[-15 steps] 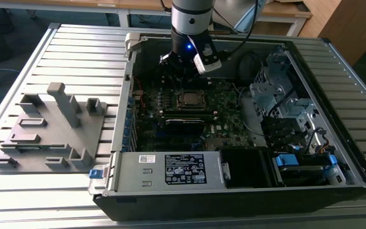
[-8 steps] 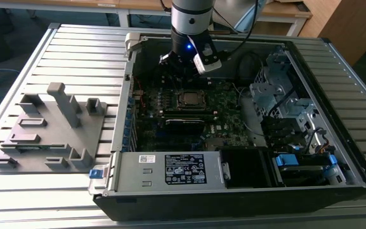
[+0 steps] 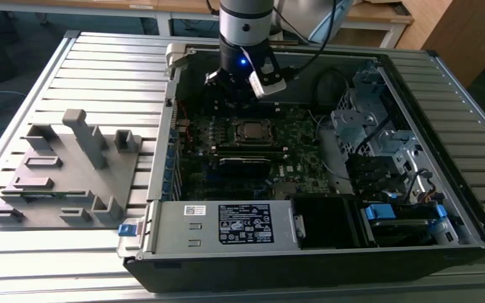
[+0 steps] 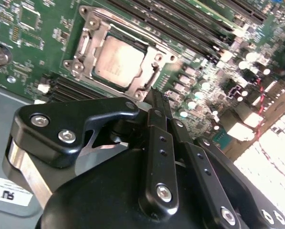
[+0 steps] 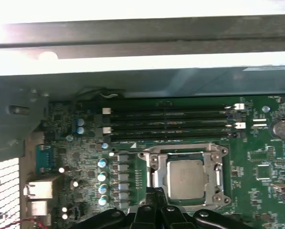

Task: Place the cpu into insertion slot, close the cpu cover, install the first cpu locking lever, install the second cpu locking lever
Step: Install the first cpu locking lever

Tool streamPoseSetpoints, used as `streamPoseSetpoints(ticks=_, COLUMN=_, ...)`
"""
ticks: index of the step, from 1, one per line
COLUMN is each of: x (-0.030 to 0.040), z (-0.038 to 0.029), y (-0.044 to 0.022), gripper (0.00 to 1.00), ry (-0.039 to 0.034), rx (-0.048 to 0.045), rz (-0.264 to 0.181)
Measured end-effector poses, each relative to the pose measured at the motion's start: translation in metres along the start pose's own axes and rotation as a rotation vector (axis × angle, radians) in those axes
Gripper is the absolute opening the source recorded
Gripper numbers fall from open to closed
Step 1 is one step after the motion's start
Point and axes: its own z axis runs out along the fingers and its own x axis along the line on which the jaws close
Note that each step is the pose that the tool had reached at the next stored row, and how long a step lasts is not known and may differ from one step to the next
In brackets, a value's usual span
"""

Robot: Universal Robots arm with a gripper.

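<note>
cpu (image 5: 185,177) seated in insertion slot (image 5: 217,151), cpu cover (image 5: 157,175) flat over it; we judge 2 steps done | gripper (image 5: 154,192) at slot's edge, jaws together, holding nothing; we read that as a narrow tip for lever work

Silver-grey cylindrical arm (image 3: 244,22) with a blue light (image 3: 242,62) glowing just above the gripper (image 4: 153,94). The gripper is matte black, its links studded with silver screws (image 4: 163,192).
</note>
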Motion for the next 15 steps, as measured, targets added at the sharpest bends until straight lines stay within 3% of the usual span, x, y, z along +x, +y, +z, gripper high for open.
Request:
streamPoseSetpoints(ticks=5, x=0.0070, z=0.0000, y=-0.0003, gripper=0.10, ry=-0.0005, rx=-0.0002, rz=0.000)
streamPoseSetpoints(ticks=15, x=0.0075, z=-0.0050, y=-0.0002, gripper=0.10, ry=-0.0003, rx=-0.0002, rz=0.000)
